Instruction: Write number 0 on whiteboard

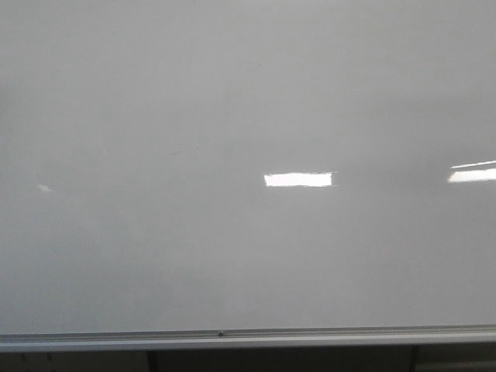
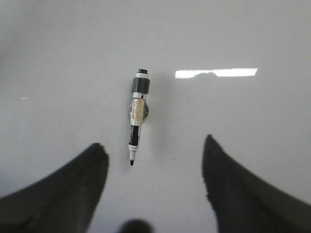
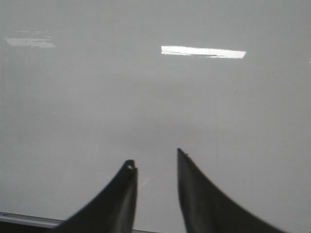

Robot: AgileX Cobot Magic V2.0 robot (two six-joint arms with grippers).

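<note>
- The large glossy white-grey whiteboard (image 1: 155, 116) fills the front view, with its silver metal tray edge (image 1: 232, 338) running along the bottom; only bright rectangular light reflections (image 1: 298, 179) break the surface
- No number 0 shows anywhere on the board in any view, so I judge the writing has not begun and the whole stroke is left to do
- A white-and-black marker pen with a grey cap end (image 2: 137, 116) shows in the left wrist view, seemingly stuck to the board face, its dark tip pointing toward the fingers (how it clings there I cannot tell)
- The left gripper (image 2: 155, 165) stands wide apart, both dark fingers clear of the marker and holding nothing; the pen lies ahead of the gap, nearer the one finger
- The right gripper (image 3: 156, 170) is narrower but also parted and empty, facing bare board just above the tray edge
- Remaining, as I read it: grasp the marker, bring its tip to the board, draw the closed loop
</note>
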